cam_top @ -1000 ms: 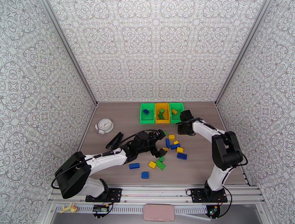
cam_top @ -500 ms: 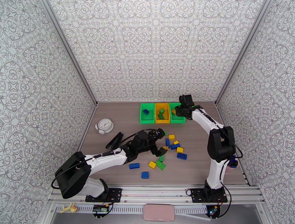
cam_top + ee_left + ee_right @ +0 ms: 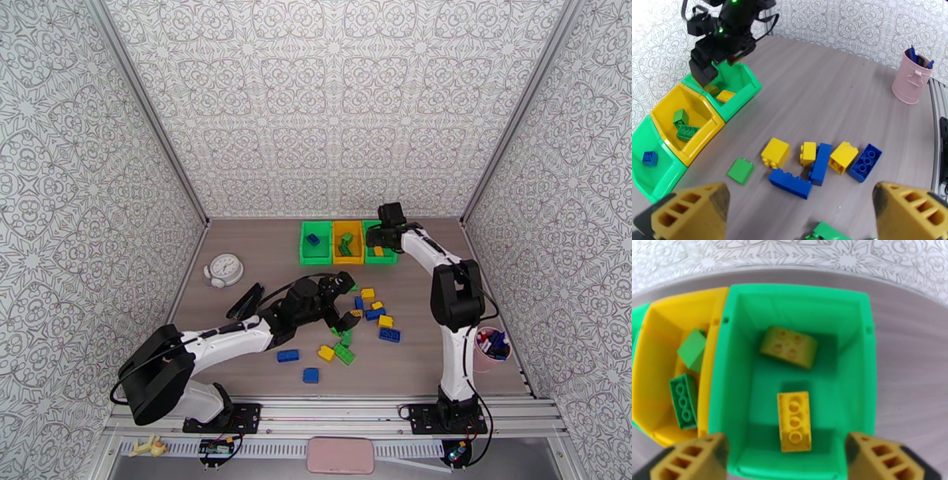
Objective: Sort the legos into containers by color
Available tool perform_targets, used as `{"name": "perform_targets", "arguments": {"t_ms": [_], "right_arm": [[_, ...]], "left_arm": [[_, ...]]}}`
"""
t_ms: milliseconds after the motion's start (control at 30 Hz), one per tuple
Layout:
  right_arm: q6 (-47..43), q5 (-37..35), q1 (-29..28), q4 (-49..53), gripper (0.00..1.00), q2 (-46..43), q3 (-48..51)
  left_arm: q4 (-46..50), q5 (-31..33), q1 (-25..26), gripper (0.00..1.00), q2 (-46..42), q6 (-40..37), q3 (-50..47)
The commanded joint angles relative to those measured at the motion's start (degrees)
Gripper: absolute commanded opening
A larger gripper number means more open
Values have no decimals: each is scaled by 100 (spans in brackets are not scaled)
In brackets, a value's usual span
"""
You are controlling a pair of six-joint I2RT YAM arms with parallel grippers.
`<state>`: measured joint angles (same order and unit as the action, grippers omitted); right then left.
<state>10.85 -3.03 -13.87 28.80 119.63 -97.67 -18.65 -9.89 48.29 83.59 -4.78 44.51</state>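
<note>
1. Legos (image 3: 794,421) in yellow, two of them, are lying on the floor of the right-hand green bin (image 3: 798,291). They are directly beneath the right gripper (image 3: 784,457), whose jaws are standing wide apart with nothing between them.
2. Touching that bin's side, the yellow bin (image 3: 671,307) is holding two green bricks (image 3: 683,400). The left-hand green bin (image 3: 655,185) beyond it is holding one blue brick (image 3: 649,158).
3. The left gripper (image 3: 798,215) is hovering low over the table (image 3: 821,79), its jaws also spread wide and gripping nothing.
4. Ahead of it, loose bricks are lying in a cluster: a yellow square brick (image 3: 775,152), a flat green brick (image 3: 740,170) just beside it, and a long blue brick (image 3: 790,183) nearer the fingers.
5. A pink cup (image 3: 910,81) of pens is standing well apart, near the table's right edge.
</note>
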Motion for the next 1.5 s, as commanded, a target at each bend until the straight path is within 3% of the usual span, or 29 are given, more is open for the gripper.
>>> {"name": "perform_targets", "arguments": {"t_ms": [0, 267, 500, 800, 1067, 1233, 1467], "right_arm": [[223, 145, 3, -297, 88, -825, 758], [774, -83, -408, -193, 93, -2195, 2403], [1563, -441, -1142, 211, 94, -2658, 2821], [1821, -241, -1496, 758, 93, -2004, 2476], [1575, -446, -1470, 1355, 81, -1293, 1867], [1396, -212, -1443, 1543, 77, -583, 1238], [1422, -168, -1443, 1597, 73, -336, 1153]], "left_arm": [[305, 25, -96, 100, -291, -105, 251], [665, -555, -384, 100, -884, -140, -13], [1083, -756, -593, 100, -1553, -181, -351], [1116, -1107, -743, 100, -1925, -493, -844], [968, -715, -815, 100, -2449, -606, -1429], [954, -789, -969, 100, -2583, -723, -1582], [767, -905, -1063, 100, -2690, -619, -1678]]}}
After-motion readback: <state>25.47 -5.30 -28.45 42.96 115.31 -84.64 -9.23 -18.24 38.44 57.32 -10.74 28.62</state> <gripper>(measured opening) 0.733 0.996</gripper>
